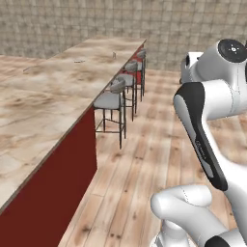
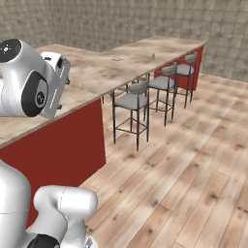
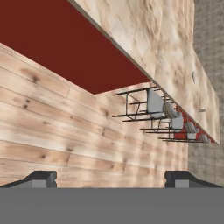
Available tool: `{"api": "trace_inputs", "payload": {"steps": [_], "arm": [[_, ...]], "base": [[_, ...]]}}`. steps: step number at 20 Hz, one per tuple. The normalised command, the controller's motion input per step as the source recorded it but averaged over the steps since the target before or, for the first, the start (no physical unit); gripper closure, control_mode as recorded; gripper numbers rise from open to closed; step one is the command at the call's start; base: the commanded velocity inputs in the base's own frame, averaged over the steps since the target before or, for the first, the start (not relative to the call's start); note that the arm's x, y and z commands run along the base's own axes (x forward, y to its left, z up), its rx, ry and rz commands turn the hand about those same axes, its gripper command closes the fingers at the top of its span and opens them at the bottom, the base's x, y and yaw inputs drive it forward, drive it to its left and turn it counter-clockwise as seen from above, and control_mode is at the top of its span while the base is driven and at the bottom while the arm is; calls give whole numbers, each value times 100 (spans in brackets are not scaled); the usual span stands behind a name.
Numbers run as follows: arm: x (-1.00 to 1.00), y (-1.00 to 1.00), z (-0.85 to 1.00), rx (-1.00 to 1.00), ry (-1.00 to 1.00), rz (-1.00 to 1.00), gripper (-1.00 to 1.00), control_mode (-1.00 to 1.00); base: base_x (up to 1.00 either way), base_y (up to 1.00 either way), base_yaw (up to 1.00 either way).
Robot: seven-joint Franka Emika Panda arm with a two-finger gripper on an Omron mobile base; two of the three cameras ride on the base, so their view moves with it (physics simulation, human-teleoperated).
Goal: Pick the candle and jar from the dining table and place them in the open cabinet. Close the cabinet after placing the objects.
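The dining table (image 1: 53,91) is a long slab of beige, brown-veined marble with a red side panel below it, running away to the far wall. Near its far end stands a tiny upright pale-grey cylinder, the candle (image 1: 114,54), also seen in the right base view (image 2: 153,55) and the hand view (image 3: 194,77). My gripper (image 3: 111,179) is open, its two dark fingertips (image 3: 41,178) wide apart with nothing between them. It hangs over the wooden floor beside the table's near end, far from the candle. The jar and the cabinet are out of view.
A flat thin silvery utensil (image 1: 78,61) lies on the marble short of the candle. A row of grey-seated stools (image 1: 110,99) with black legs lines the table's right side. Wooden floor (image 2: 193,169) spreads to the right, and a stone-tiled wall (image 1: 58,24) closes the back.
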Motion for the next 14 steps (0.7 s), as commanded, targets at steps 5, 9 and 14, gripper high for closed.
{"api": "trace_inputs", "payload": {"steps": [5, 9, 14], "arm": [[0, 0, 0, 0, 0, 0, -100, 100], [0, 0, 0, 0, 0, 0, -100, 100], [0, 0, 0, 0, 0, 0, -100, 100]], "base": [[88, -87, 46], [85, -87, 46], [83, -92, 45]]}}
